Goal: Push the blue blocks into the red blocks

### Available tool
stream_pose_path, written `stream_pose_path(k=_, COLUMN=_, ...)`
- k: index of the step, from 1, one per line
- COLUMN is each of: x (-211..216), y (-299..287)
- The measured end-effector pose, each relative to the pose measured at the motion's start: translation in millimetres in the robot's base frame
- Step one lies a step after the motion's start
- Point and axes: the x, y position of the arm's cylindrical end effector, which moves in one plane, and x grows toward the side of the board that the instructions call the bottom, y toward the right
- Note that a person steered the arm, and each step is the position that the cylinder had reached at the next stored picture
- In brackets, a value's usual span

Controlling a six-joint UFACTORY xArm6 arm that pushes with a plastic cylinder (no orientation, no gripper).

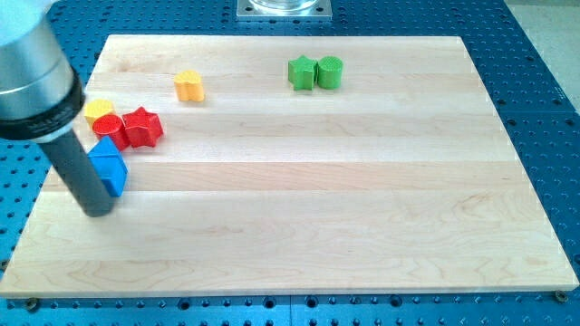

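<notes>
Blue blocks (pixel 109 167) nr board's left edge, long axis running toward top edge (slightly rightward), top end touching red blocks (pixel 133 128), my tip (pixel 98 214) just left-below blue, no fingers, holds nothing.

No writing can be read anywhere in this view — no label, brand, number or sign. The wooden desk (pixel 299 190) shows only bare grain, and the coloured blocks on it carry plain faces. The dark rod and the perforated blue surface (pixel 535 81) around the desk are likewise unmarked — nothing legible.
</notes>
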Motion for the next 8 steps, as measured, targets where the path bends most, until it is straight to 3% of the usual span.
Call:
stream_pose_path(k=2, x=0, y=-32)
stream_pose_path(k=4, x=22, y=-22)
stream_pose_path(k=5, x=15, y=9)
stream_pose_path(k=8, x=-21, y=12)
